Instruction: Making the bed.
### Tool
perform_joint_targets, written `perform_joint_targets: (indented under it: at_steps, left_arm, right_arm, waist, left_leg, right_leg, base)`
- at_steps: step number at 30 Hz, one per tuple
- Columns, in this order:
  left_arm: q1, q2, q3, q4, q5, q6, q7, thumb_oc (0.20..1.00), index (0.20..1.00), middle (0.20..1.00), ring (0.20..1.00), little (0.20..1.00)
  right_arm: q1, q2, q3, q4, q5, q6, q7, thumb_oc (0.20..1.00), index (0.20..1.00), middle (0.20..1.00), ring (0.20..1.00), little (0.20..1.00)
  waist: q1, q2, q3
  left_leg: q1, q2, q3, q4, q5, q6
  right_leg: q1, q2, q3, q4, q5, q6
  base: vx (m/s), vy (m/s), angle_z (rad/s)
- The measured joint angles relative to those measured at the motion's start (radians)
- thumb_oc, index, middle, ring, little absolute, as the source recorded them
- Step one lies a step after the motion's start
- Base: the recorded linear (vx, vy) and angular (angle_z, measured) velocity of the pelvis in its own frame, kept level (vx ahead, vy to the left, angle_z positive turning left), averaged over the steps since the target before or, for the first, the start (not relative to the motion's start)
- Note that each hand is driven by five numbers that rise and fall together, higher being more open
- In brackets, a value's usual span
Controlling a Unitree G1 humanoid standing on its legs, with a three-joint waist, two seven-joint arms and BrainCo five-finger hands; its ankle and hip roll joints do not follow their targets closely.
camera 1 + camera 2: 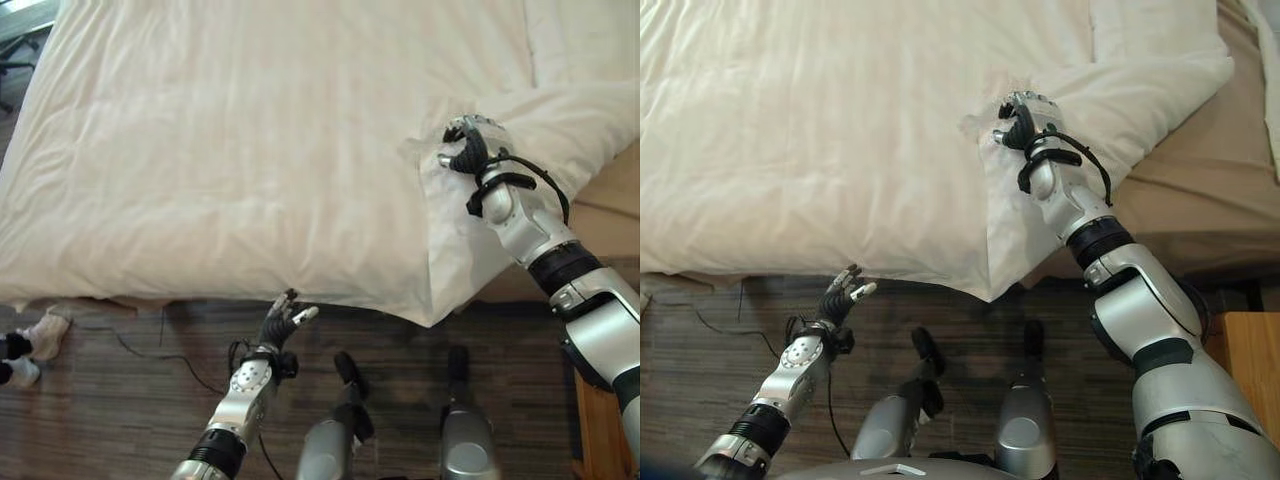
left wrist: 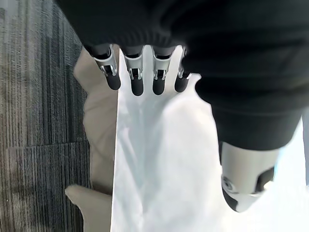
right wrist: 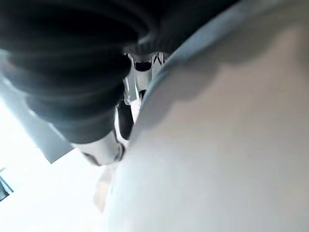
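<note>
Right hand point(image 1: 470, 148) fingers closing on duvet point(image 1: 250, 150); left hand point(image 1: 283, 325) fingers open, empty.

Silver-grey arms, black joint bands; each robot hand point(image 1: 284, 325) dark ribbed cover, silver fingers, apparently dark-tipped.

Soft daylight, duvet point(image 1: 250, 150) glaring; wrist views blurred
</note>
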Motion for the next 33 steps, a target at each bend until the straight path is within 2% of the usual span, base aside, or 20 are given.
perform_joint_targets:
  at_steps: [3, 8, 14, 18, 19, 21, 25, 26, 28, 29, 30, 31, 33]
  left_arm:
    - [0.001, -0.001, 0.002, 0.002, 0.0, 0.002, -0.001, 1.0, 1.0, 1.0, 1.0, 1.0]
    - [0.002, -0.002, 0.002, 0.006, 0.001, 0.023, -0.01, 1.0, 1.0, 1.0, 1.0, 1.0]
    - [0.0, -0.003, 0.014, 0.026, 0.001, 0.037, -0.01, 1.0, 1.0, 1.0, 1.0, 1.0]
    - [0.001, -0.003, 0.012, 0.043, 0.001, 0.042, -0.012, 1.0, 1.0, 1.0, 1.0, 1.0]
    - [-0.01, -0.01, 0.012, 0.054, 0.003, 0.046, -0.019, 1.0, 1.0, 1.0, 1.0, 1.0]
    - [0.014, -0.011, 0.023, 0.058, 0.003, 0.054, -0.02, 1.0, 1.0, 1.0, 1.0, 1.0]
    - [0.019, -0.015, 0.046, 0.074, 0.004, 0.063, -0.02, 1.0, 1.0, 1.0, 1.0, 1.0]
    - [0.019, -0.023, 0.053, 0.079, 0.006, 0.065, -0.021, 1.0, 1.0, 1.0, 1.0, 1.0]
    - [0.042, -0.027, 0.059, 0.085, 0.015, 0.068, -0.022, 1.0, 1.0, 1.0, 1.0, 1.0]
    - [0.049, -0.031, 0.064, 0.086, 0.016, 0.067, -0.022, 1.0, 1.0, 1.0, 1.0, 1.0]
    - [0.054, -0.031, 0.07, 0.087, 0.018, 0.067, -0.022, 1.0, 1.0, 1.0, 1.0, 1.0]
    - [0.059, -0.031, 0.076, 0.089, 0.022, 0.068, -0.022, 1.0, 1.0, 1.0, 1.0, 1.0]
    - [0.062, -0.032, 0.084, 0.091, 0.034, 0.074, -0.021, 1.0, 1.0, 1.0, 1.0, 1.0]
  right_arm:
    - [0.033, -0.034, -0.009, -0.038, -0.004, 0.0, 0.006, 0.2, 0.2, 0.2, 0.2, 0.2]
    - [0.129, -0.099, -0.094, -0.085, -0.005, 0.018, 0.018, 0.2, 0.2, 0.2, 0.2, 0.2]
    - [0.283, -0.114, -0.189, -0.127, 0.001, 0.017, 0.018, 0.2, 0.2, 0.2, 0.2, 0.2]
    - [0.298, -0.117, -0.19, -0.127, 0.001, 0.018, 0.018, 0.2, 0.2, 0.2, 0.2, 0.2]
    - [0.382, -0.144, -0.251, -0.189, 0.001, 0.001, 0.023, 0.2, 0.2, 0.2, 0.2, 0.2]
    - [0.492, -0.165, -0.3, -0.235, 0.001, -0.009, 0.029, 0.2, 0.2, 0.2, 0.2, 0.2]
    - [0.612, -0.214, -0.367, -0.237, -0.001, 0.014, 0.051, 0.2, 0.2, 0.2, 0.2, 0.2]
    - [0.676, -0.234, -0.422, -0.252, -0.009, 0.0, 0.058, 0.2, 0.2, 0.2, 0.2, 0.2]
    - [0.768, -0.261, -0.439, -0.238, -0.012, 0.006, 0.067, 0.2, 0.2, 0.2, 0.2, 0.2]
    - [0.813, -0.265, -0.473, -0.237, -0.02, -0.001, 0.068, 0.316, 0.316, 0.316, 0.316, 0.316]
    - [0.846, -0.266, -0.495, -0.231, -0.04, 0.002, 0.07, 0.316, 0.316, 0.316, 0.316, 0.316]
    - [0.883, -0.266, -0.518, -0.229, -0.047, 0.003, 0.074, 1.0, 1.0, 1.0, 1.0, 1.0]
    - [0.959, -0.266, -0.553, -0.223, -0.049, 0.014, 0.087, 1.0, 1.0, 1.0, 1.0, 1.0]
  waist:
    - [-0.012, -0.003, -0.004]
    - [-0.057, -0.024, -0.013]
    - [-0.071, -0.067, -0.034]
    - [-0.081, -0.073, -0.038]
    - [-0.084, -0.081, -0.038]
    - [-0.093, -0.1, -0.047]
    - [-0.148, -0.125, -0.062]
    - [-0.138, -0.125, -0.062]
    - [-0.153, -0.137, -0.068]
    - [-0.155, -0.135, -0.072]
    - [-0.159, -0.135, -0.073]
    - [-0.164, -0.135, -0.073]
    - [-0.181, -0.133, -0.074]
  left_leg:
    - [0.03, 0.003, 0.021, -0.002, -0.021, -0.025]
    - [0.034, 0.001, 0.025, 0.0, -0.02, -0.019]
    - [0.069, -0.003, 0.045, 0.0, -0.028, -0.015]
    - [0.079, -0.002, 0.048, -0.005, -0.041, -0.023]
    - [0.087, -0.004, 0.053, 0.0, -0.052, -0.039]
    - [0.112, -0.013, 0.07, -0.001, -0.061, -0.029]
    - [0.122, -0.036, 0.09, -0.005, -0.07, -0.017]
    - [0.13, -0.039, 0.09, -0.004, -0.069, -0.015]
    - [0.156, -0.039, 0.1, -0.004, -0.077, -0.017]
    - [0.156, -0.037, 0.099, -0.006, -0.081, -0.02]
    - [0.157, -0.036, 0.101, -0.006, -0.086, -0.024]
    - [0.157, -0.036, 0.103, -0.006, -0.086, -0.024]
    - [0.163, -0.035, 0.111, -0.006, -0.087, -0.024]
  right_leg:
    - [0.012, 0.001, 0.022, 0.0, 0.0, 0.0]
    - [0.013, 0.0, 0.027, 0.0, 0.006, -0.006]
    - [0.034, -0.003, 0.047, 0.0, 0.003, -0.002]
    - [0.039, -0.005, 0.053, 0.0, -0.002, 0.005]
    - [0.036, -0.011, 0.055, 0.013, -0.002, 0.001]
    - [0.037, -0.02, 0.072, 0.041, -0.028, 0.01]
    - [0.042, -0.046, 0.089, 0.026, -0.016, 0.031]
    - [0.056, -0.049, 0.088, 0.02, -0.015, 0.032]
    - [0.074, -0.047, 0.097, 0.008, -0.016, 0.033]
    - [0.078, -0.047, 0.095, 0.008, -0.017, 0.034]
    - [0.079, -0.046, 0.096, 0.008, -0.017, 0.034]
    - [0.078, -0.045, 0.099, 0.007, -0.017, 0.034]
    - [0.078, -0.044, 0.107, 0.005, -0.016, 0.033]
  base:
    - [-0.04, 0.074, -0.21]
    - [-0.05, 0.058, -0.05]
    - [-0.03, 0.022, -0.09]
    - [-0.03, 0.045, -0.02]
    - [-0.03, 0.01, -0.01]
    - [-0.02, 0.014, -0.19]
    - [0.0, -0.005, -0.13]
    - [-0.02, -0.008, -0.07]
    - [-0.02, -0.012, -0.11]
    - [0.0, -0.01, -0.04]
    - [-0.01, -0.011, -0.03]
    - [-0.01, -0.019, -0.08]
    - [-0.01, -0.029, -0.1]
